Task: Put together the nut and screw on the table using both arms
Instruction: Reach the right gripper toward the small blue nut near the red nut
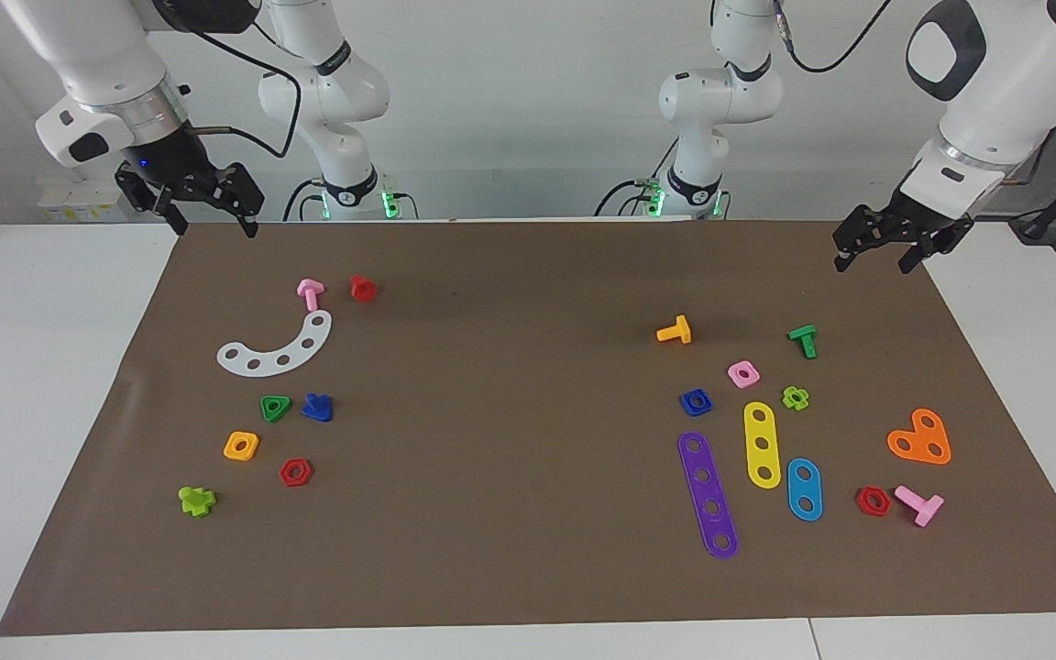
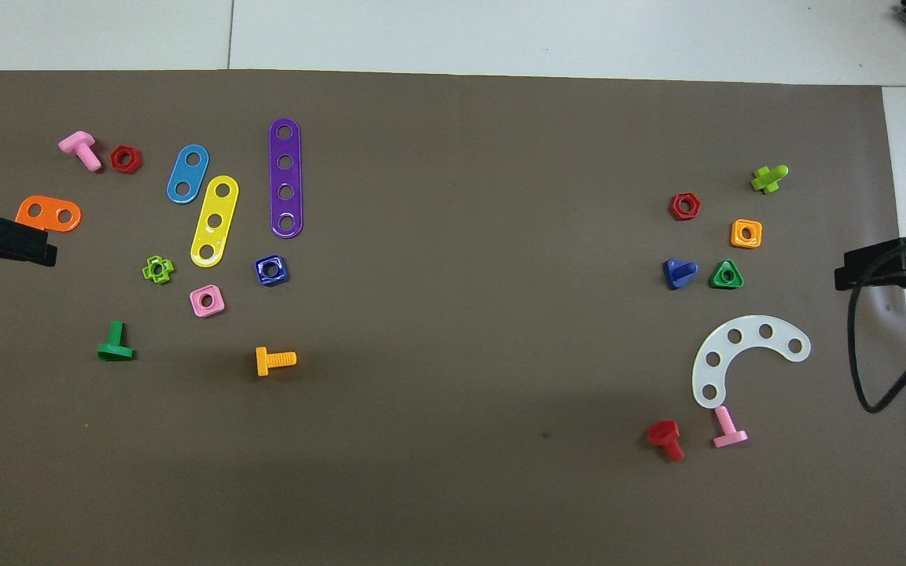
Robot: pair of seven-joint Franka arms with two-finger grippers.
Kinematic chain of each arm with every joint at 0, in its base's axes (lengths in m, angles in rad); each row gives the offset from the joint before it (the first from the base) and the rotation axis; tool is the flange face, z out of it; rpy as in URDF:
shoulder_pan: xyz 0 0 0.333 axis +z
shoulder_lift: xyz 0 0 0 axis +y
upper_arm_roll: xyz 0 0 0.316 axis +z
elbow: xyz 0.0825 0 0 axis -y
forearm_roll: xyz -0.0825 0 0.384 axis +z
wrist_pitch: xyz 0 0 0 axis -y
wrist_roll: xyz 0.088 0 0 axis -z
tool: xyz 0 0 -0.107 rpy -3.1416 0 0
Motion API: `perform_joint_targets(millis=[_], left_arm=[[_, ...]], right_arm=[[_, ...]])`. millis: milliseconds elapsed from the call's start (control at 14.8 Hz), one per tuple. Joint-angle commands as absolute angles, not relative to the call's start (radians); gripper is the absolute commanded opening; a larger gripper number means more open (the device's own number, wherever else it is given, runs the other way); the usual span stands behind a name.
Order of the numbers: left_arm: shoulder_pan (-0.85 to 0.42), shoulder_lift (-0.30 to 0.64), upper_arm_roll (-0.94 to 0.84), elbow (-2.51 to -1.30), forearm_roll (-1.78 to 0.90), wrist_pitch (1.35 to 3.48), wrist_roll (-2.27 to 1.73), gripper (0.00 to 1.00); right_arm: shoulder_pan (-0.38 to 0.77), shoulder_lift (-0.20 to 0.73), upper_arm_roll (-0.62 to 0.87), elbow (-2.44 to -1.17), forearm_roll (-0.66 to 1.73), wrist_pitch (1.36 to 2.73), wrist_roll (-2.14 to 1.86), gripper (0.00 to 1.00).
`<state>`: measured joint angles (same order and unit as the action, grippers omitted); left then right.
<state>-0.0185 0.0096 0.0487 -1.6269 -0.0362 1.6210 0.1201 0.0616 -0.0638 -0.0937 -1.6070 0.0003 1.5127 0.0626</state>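
No writing can be read anywhere; both arms wait raised, the left gripper [image 1: 883, 252] and right gripper [image 1: 207, 213] with jaws spread and empty over the brown mat's [image 1: 510, 513] side edges, while the blue nut [image 1: 696, 401] lies beside a pink square nut [image 1: 743, 373] and the blue screw [image 1: 317, 407] beside a green triangular nut [image 1: 275, 408].

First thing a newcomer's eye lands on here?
Bright toy parts in two clusters on the brown mat, one toward each arm's end. The blue nut lies beside the purple strip; the blue screw lies beside a green triangular nut. Left gripper and right gripper hang open above the mat's side edges.
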Motion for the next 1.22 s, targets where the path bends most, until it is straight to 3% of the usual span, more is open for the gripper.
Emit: perform_joint_targets(millis=[0,339,678,814,949,1153], left_arm=[[-0.031,-0.02,0.055,-1.661,-0.014,1.641,0.112,1.0],[-0.031,-0.018,0.055,-1.657,-0.014,1.641,0.112,1.0],[-0.029,-0.017,0.055,-1.657,-0.014,1.643,0.112,1.0],[-0.031,-0.017,0.055,-1.657,-0.014,1.643,0.112,1.0],[-0.032,-0.018,0.055,-1.657,-0.014,1.635,0.112,1.0],[-0.032,-0.017,0.055,-1.654,-0.014,1.638,0.112,1.0]], right_arm=[[0.057,-0.078,-0.086,-1.62,-0.018,1.526,0.044,1.0],[0.057,-0.116,-0.086,-1.705,-0.02,1.578,0.045,1.0],[0.057,-0.114,-0.086,-1.703,-0.02,1.592,0.041,1.0],[0.06,-0.078,-0.083,-1.723,-0.005,1.688,0.043,1.0],[0.115,-0.028,-0.081,-1.813,-0.002,1.9,0.046,1.0],[0.136,0.115,-0.08,-1.832,0.0,2.038,-0.001,1.0]])
